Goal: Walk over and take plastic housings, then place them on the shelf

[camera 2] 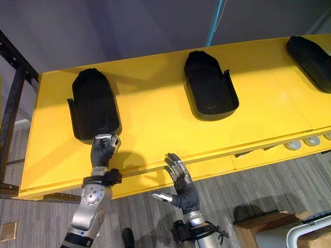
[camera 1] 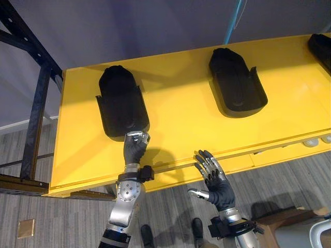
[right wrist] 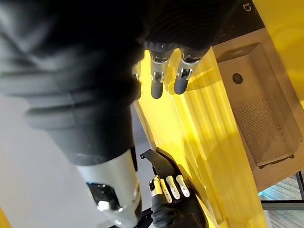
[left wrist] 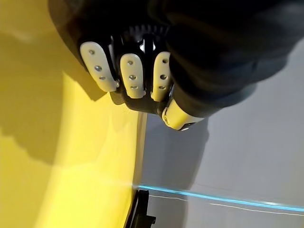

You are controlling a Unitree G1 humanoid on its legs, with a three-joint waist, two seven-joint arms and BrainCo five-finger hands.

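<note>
Three black housings (camera 1: 237, 82) on yellow shelf (camera 1: 181, 124), left robot hand (camera 1: 135, 149) gripping leftmost housing (camera 1: 121, 101), right robot hand (camera 1: 217, 183) spread

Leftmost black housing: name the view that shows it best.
Right eye view: the whole housing lies on the yellow shelf, the left hand curled on its near end. Left eye view matches; right wrist view catches one corner.

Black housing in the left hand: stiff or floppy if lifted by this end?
The housing looks like a thin moulded shell, so probably stiff and light. Held by the left hand at one end, its far end may dip. Long and flat, it is unlikely to roll.
</note>
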